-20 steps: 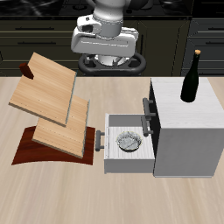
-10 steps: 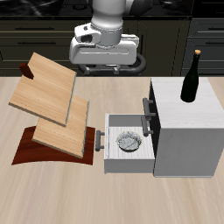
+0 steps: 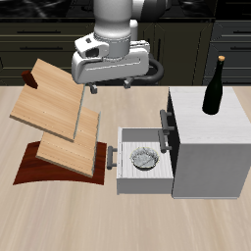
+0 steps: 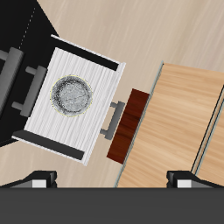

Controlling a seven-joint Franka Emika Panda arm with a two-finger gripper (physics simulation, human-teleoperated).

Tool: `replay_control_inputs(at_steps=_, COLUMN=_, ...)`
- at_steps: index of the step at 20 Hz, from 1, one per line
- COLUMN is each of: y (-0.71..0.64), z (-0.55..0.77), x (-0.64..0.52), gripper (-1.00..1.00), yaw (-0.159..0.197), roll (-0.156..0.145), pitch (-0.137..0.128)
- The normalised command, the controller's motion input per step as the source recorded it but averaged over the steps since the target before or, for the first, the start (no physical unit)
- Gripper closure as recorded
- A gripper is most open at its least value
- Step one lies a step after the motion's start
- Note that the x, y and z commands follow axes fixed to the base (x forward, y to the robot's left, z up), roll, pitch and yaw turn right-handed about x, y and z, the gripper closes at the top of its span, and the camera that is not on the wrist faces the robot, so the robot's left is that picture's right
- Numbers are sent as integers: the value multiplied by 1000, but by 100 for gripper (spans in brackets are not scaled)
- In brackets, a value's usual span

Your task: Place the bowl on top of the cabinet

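One bowl [image 3: 145, 158], one cabinet [image 3: 209, 139], one bottle [image 3: 214, 86], two wooden boards [image 3: 57, 116].

The end effector [image 3: 109, 86] hangs released, grasping nothing, high above the counter [image 3: 59, 211]; the bowl lies in the open drawer [image 4: 52, 124] well below it, toward the counter's front edge.

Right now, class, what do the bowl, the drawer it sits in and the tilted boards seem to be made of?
Bowl: probably glazed ceramic; grey-white with speckles.
Drawer: looks like painted white slats, matte; whether wood or plastic is unclear.
Boards: wood; pale tan with visible grain, on a darker reddish-brown base.
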Motion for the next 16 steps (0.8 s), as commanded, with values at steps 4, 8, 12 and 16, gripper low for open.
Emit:
replay_control_inputs(at_steps=4, y=-4, z=-70, x=79, gripper=-100, yaw=242, roll=39, pitch=39)
replay_control_inputs(at_steps=8, y=102, z=-97, x=75, gripper=-100, yaw=197, roll=-11, pitch=6)
replay_control_inputs(at_steps=12, y=169, z=-58, x=26, gripper=-100, yaw=221, roll=5, pitch=-14)
replay_control_inputs(at_steps=16, y=236, z=-5, x=3, gripper=-100, yaw=320, roll=27, pitch=-57)
